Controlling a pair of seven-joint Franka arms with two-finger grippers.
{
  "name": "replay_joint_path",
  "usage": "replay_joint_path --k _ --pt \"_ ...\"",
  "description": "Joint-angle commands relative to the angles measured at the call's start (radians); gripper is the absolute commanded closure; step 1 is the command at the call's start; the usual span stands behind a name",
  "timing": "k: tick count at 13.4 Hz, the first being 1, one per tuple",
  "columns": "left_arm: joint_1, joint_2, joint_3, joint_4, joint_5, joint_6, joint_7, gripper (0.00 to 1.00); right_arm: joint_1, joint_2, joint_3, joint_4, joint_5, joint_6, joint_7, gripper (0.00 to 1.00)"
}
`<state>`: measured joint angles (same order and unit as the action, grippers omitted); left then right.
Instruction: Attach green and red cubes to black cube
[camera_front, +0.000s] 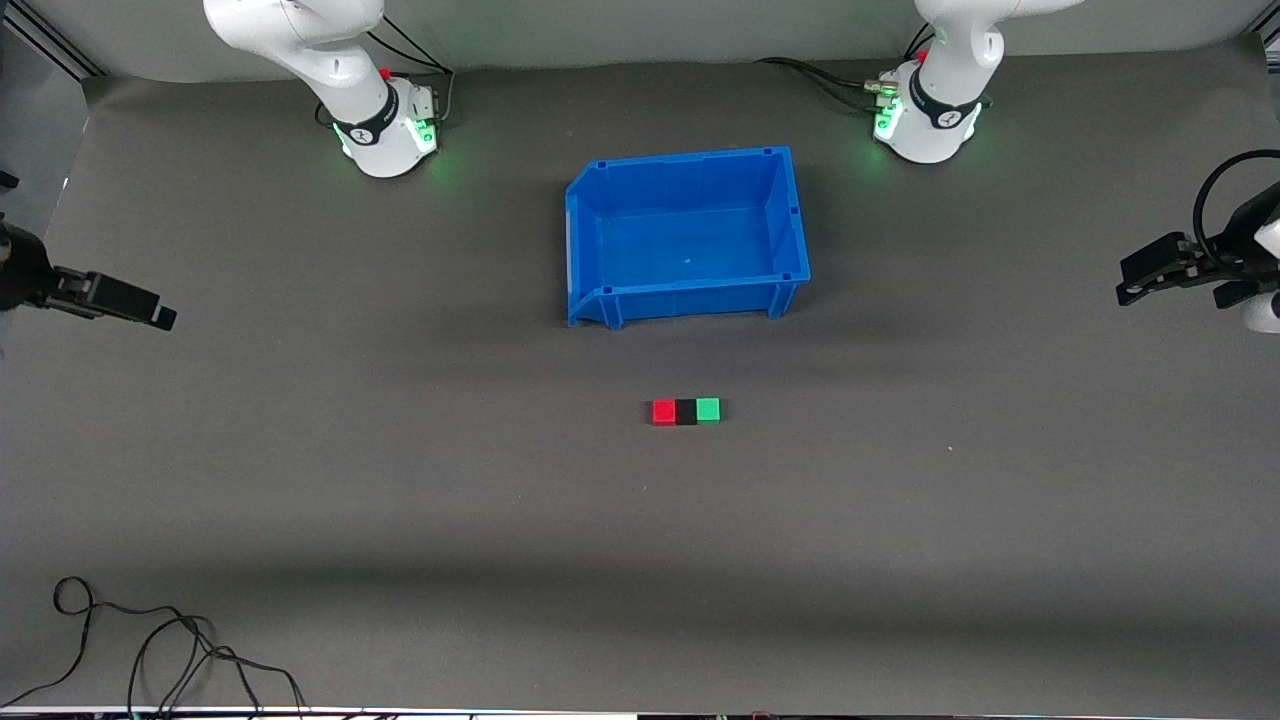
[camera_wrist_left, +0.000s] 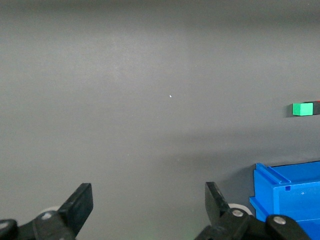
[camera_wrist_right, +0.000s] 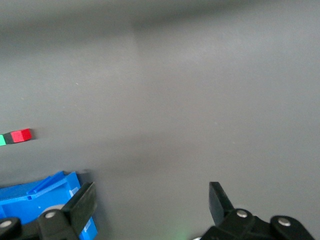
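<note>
1. While both arms wait, the left gripper (camera_front: 1135, 282) and right gripper (camera_front: 150, 310) hang released over the table's (camera_front: 300, 480) ends.
2. Red cube (camera_front: 663, 411), black cube (camera_front: 686, 411) and green cube (camera_front: 708, 409) touch in a row, nearer the camera than the blue bin (camera_front: 590, 240).

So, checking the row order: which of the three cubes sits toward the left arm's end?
The green cube, touching the black cube, with the red cube on the right arm's end.
</note>
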<state>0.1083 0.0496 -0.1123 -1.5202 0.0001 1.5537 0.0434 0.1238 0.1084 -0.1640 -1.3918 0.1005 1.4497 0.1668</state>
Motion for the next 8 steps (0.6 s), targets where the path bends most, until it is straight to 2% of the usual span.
replay_joint_path --k 1,3,5,8 --pt "0.011 0.015 0.0 0.025 0.008 -0.004 -0.011 0.0 -0.023 -0.108 0.046 -0.136 -0.062 0.061 -0.016 0.0" --pt "0.014 0.015 0.0 0.023 0.008 0.006 -0.013 0.0 -0.021 -0.107 0.046 -0.134 -0.085 0.061 -0.05 0.0" --pt "0.014 0.015 0.0 0.023 0.008 0.006 -0.013 0.0 -0.021 -0.104 0.047 -0.13 -0.148 0.06 -0.162 0.0" --pt "0.014 0.013 0.0 0.023 0.006 0.005 -0.013 0.0 -0.021 -0.098 0.047 -0.118 -0.151 0.06 -0.185 0.0"
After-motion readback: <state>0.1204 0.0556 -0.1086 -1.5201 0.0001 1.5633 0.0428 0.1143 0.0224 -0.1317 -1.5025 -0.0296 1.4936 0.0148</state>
